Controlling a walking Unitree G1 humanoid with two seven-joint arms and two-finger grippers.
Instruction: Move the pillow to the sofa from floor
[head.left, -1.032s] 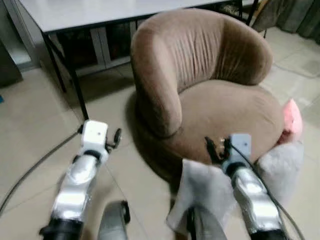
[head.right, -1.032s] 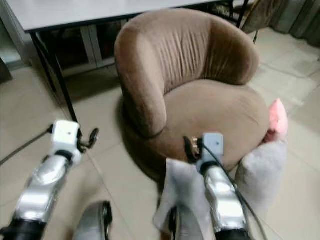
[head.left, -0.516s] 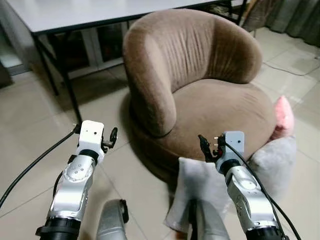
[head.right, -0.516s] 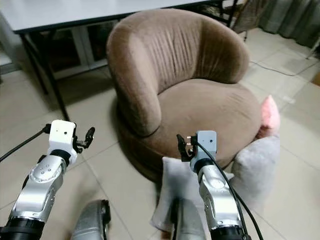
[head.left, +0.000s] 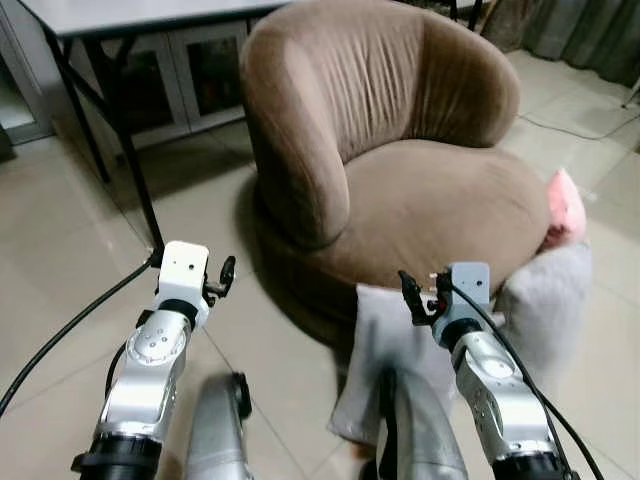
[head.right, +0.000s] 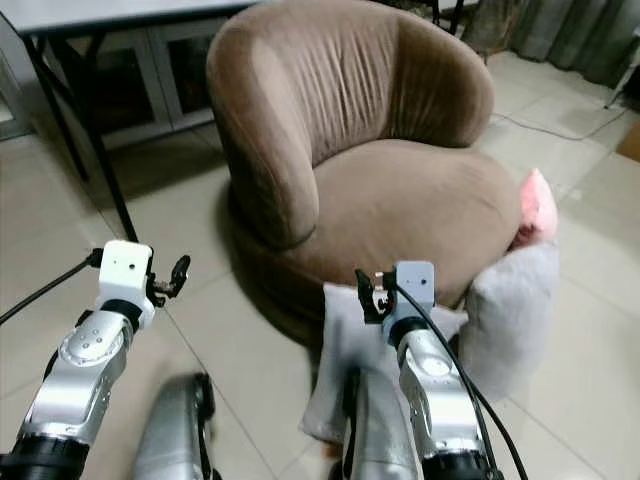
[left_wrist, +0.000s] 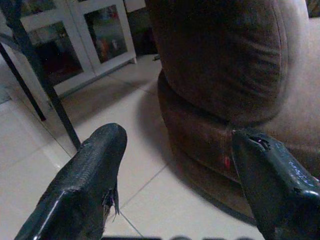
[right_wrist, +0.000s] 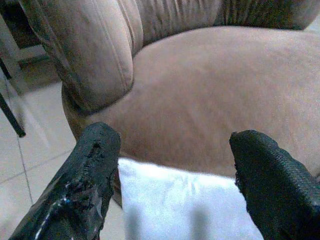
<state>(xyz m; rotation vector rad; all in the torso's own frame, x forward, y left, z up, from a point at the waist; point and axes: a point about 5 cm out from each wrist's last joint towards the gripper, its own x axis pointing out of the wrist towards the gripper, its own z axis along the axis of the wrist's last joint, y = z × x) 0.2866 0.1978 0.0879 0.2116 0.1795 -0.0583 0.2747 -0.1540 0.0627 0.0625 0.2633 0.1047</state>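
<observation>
Pale grey square pillow (head.left: 385, 345) leans upright on the tiled floor (head.left: 60, 250), touching the front base of the round brown fabric sofa (head.left: 400, 170). We see our right tool (right_wrist: 172, 172) just above its top edge, fingers (right_wrist: 90, 165) spread apart, gripping nothing. Our left tool (left_wrist: 172, 180) hangs over bare tiles beside the sofa's left flank, likewise spread and empty. A second grey pillow (head.left: 545, 300) and a pink cushion (head.left: 563, 205) rest against the sofa's right side.

The head's stereo eyes are looking forward and down at the sofa (head.left: 400, 150); both wrist cameras are facing it from close, low near the floor (left_wrist: 150, 150).
</observation>
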